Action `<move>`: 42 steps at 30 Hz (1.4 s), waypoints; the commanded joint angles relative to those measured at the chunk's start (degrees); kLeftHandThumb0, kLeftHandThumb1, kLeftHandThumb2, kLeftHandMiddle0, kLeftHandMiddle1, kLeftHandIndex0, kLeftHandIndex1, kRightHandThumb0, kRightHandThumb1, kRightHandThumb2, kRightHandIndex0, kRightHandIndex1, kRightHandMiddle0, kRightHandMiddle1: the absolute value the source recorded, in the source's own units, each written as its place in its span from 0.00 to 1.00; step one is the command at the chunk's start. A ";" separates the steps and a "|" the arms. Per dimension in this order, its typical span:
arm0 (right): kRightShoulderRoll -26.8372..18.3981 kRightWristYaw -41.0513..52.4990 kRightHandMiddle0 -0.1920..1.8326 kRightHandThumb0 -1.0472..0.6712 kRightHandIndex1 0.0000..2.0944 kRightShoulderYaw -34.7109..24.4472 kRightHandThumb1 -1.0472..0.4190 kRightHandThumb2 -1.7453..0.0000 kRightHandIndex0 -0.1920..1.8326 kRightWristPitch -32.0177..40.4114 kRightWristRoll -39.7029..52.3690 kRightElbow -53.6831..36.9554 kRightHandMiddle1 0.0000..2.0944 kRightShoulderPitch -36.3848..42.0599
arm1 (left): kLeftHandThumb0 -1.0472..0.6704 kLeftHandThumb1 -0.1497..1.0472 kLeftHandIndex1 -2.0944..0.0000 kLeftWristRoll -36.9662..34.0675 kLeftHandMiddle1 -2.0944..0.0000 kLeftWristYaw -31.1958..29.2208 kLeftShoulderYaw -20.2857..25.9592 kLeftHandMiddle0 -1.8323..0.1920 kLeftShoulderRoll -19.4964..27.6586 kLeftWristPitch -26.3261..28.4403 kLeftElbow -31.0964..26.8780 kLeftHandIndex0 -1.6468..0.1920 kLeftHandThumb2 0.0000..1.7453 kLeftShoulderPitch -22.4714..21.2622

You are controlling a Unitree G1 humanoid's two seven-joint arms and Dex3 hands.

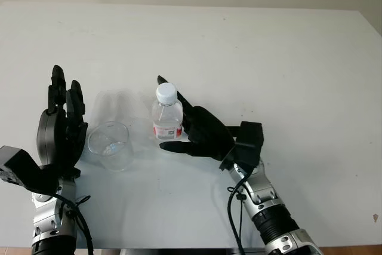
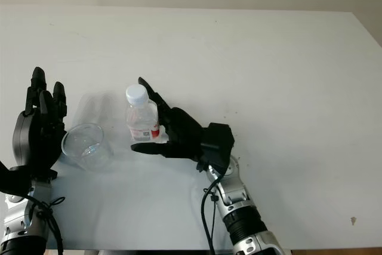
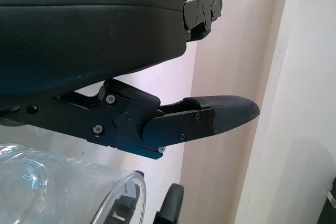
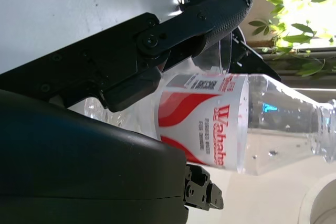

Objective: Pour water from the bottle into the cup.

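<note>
Left eye view: bottle (image 1: 167, 117) upright, cap up, right hand (image 1: 200, 129) beside.

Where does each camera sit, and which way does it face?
Head views: look forward and down at the table; left robot hand by the cup, right robot hand at the bottle.
Left wrist view: beside its own robot hand, cup rim close.
Right wrist view: beside its own robot hand, facing the bottle label.
Shared: bottle and cup.

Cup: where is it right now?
In the left eye view the cup stands on the white table, left of centre, between the open left hand and the bottle that the right hand reaches around.
</note>
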 commanded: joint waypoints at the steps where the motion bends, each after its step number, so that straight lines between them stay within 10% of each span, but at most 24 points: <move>1: 0.97 0.31 0.00 0.07 0.00 0.05 0.10 0.97 0.00 -0.78 0.39 0.29 0.00 -0.51 | 0.19 1.00 0.98 0.23 0.98 -0.12 -0.14 0.99 -0.08 -0.50 0.42 0.99 0.31 0.21; 17: 4.27 -0.78 0.00 0.18 0.00 -1.79 0.14 0.98 0.00 6.90 4.76 -2.59 0.00 -0.01 | 0.19 1.00 0.97 0.44 0.97 0.39 -0.32 0.98 -1.06 -1.16 0.37 0.99 0.31 0.58; 24: 3.49 -3.29 0.09 0.28 0.08 -0.89 0.14 0.97 0.15 8.08 2.54 -4.76 0.05 -0.14 | 0.19 1.00 0.97 0.66 0.97 1.07 -0.60 0.98 -1.32 -1.20 0.00 0.99 0.31 0.68; 26: 3.08 -3.72 0.12 0.28 0.22 -0.52 0.13 0.97 0.16 8.15 1.45 -5.04 0.14 -0.46 | 0.19 1.00 0.97 0.69 0.97 1.45 -0.67 0.97 -1.42 -0.94 -0.25 0.98 0.31 0.73; 28: 2.79 -3.82 0.04 0.28 0.52 -0.25 0.14 0.97 0.09 8.17 0.69 -5.23 0.47 -0.79 | 0.19 1.00 0.97 0.64 0.97 1.67 -0.77 0.97 -1.46 -0.83 -0.41 0.99 0.31 0.77; 31: 2.16 -3.88 0.02 0.30 0.65 0.38 0.16 0.97 0.13 7.03 -1.06 -5.36 0.68 -1.09 | 0.20 1.00 0.97 0.60 0.97 1.93 -0.80 0.97 -1.51 -0.67 -0.49 0.99 0.32 0.75; 42: -0.44 3.13 0.27 0.31 0.91 1.75 0.12 0.96 0.35 3.23 -1.22 -3.41 0.90 -3.07 | 0.19 1.00 0.97 0.99 0.97 1.76 -0.89 0.97 -1.19 -1.27 0.75 0.98 0.30 -0.25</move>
